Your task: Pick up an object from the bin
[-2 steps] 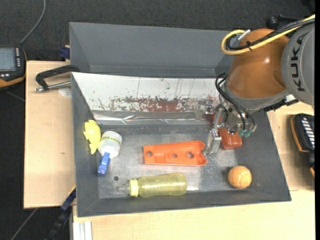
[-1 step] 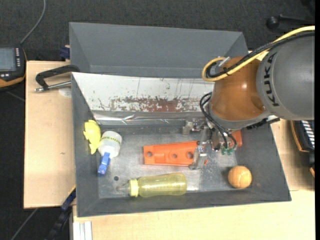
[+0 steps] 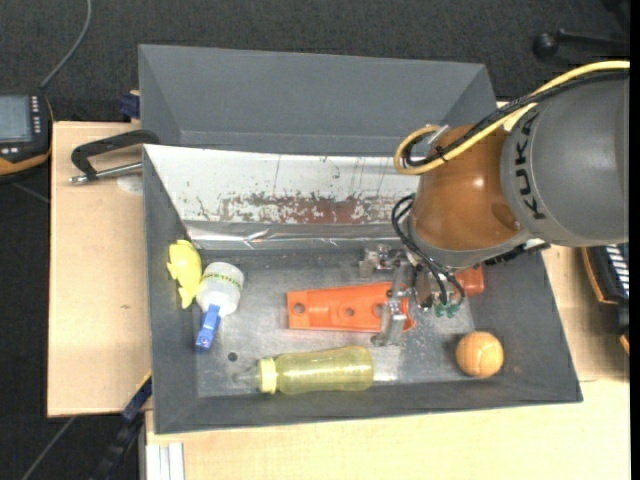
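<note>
The claw (image 3: 400,313) is low in the bin (image 3: 290,268), at the right end of a flat orange block (image 3: 335,308) that lies near the middle of the floor. Wiring and the wrist's orange cover hide the tips, so I cannot tell whether the claw is apart or together, nor whether it has the block.

The block looks to be the thing in hand. It is a stiff, moulded bar with square edges and a few holes through its face, lying flat with its long side along the bin's front edge. A good grasp would take it across the narrow width, with the jaws low enough to get under its top edge, and lift it straight up so that it does not pivot on its far end. Held this near one end it may well droop or twist. A grasp nearer the middle would be safer.

A clear yellowish bottle (image 3: 318,371), smooth and round, lies on its side just in front of the block, parallel to it. It would roll at a nudge. An orange ball (image 3: 479,354) sits toward the front right corner, apart from the claw. By the left wall lie a yellow toy (image 3: 184,271) and a white bottle with a blue cap (image 3: 218,290), touching each other and well apart from the claw.
</note>
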Robot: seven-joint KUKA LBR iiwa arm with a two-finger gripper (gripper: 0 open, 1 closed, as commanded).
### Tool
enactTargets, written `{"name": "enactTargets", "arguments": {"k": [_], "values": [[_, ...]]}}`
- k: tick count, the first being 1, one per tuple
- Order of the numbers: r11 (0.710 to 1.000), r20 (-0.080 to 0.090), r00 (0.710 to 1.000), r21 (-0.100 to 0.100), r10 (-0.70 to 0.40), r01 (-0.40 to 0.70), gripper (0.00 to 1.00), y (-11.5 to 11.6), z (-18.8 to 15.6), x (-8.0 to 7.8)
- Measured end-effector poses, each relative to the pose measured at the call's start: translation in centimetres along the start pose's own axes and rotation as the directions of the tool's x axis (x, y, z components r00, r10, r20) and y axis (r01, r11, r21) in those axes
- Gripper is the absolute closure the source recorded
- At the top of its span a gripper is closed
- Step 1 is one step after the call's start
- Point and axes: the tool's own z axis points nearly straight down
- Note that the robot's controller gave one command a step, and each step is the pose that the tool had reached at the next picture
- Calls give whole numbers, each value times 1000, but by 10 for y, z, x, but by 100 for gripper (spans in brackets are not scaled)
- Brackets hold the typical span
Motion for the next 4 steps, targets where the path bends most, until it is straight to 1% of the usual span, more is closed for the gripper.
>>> {"name": "enactTargets", "arguments": {"k": [1,2,3,4], "values": [[996,11,996,-3,93,-93,0,16,-14,-19],[960,1,960,-2,280,-280,0,14,25,-7],[974,15,974,-6,225,-225,100,30,31,-21],[974,15,974,-6,225,-225,100,30,31,-21]]}}
